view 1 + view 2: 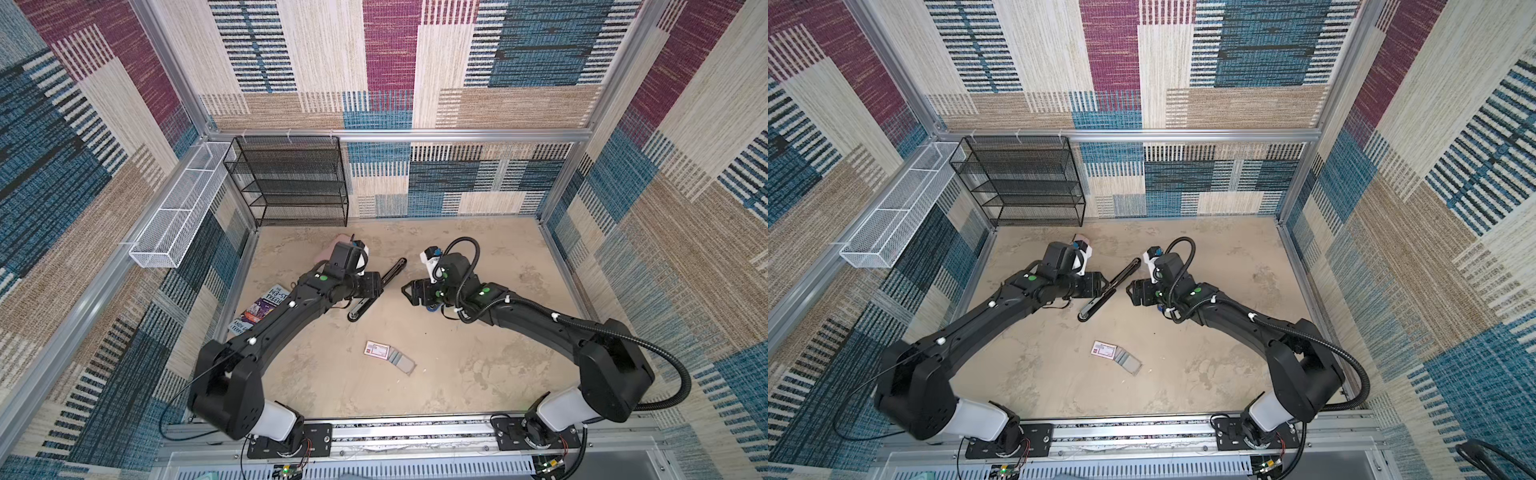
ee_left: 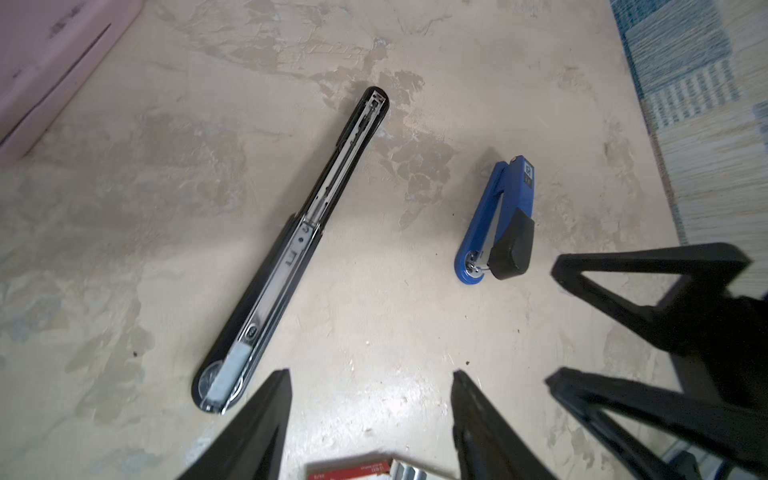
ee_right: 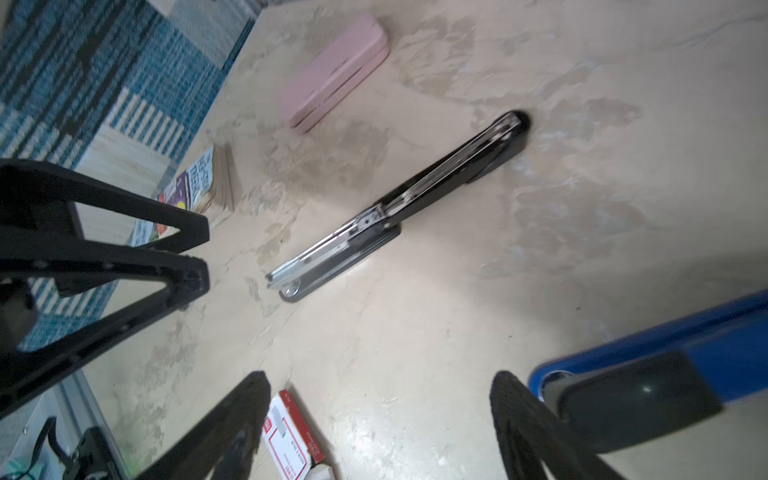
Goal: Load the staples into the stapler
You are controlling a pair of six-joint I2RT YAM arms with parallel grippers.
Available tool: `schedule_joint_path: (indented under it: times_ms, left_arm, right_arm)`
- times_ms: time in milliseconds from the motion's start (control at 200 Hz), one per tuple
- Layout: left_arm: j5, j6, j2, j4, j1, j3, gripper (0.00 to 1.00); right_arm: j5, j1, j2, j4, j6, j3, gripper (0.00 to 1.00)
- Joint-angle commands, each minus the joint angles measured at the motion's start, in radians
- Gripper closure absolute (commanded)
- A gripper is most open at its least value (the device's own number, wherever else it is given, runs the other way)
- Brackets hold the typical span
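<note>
Nearest our base, spare staples (image 1: 402,361) are lying beside their box (image 1: 378,349); farther out we are holding left tool (image 2: 370,376) and right tool (image 3: 382,378) spread, empty, beside the opened stapler (image 2: 291,257), seemingly carrying a strip (image 2: 232,372) already; closing is remaining.

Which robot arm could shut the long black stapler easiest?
Left, probably. The left gripper hangs open right beside the black stapler; the right gripper, open too, sits farther off, by the blue stapler.
</note>
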Motion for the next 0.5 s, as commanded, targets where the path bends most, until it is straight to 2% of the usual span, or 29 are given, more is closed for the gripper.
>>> schedule_joint_path:
  times_ms: [0,220,496]
  left_arm:
    - [0.022,0.152,0.122,-0.024,0.002,0.107,0.35]
    - [-0.003,0.291,0.442,-0.168,0.002,0.402,0.35]
    - [-0.069,0.388,0.659,-0.245,0.002,0.589,0.36]
  right_arm:
    - [-0.058,-0.038,-0.032,0.069,0.017,-0.014,0.12]
    - [-0.088,-0.097,-0.042,0.097,0.028,-0.025,0.11]
    - [-0.096,-0.126,-0.045,0.124,0.049,-0.067,0.11]
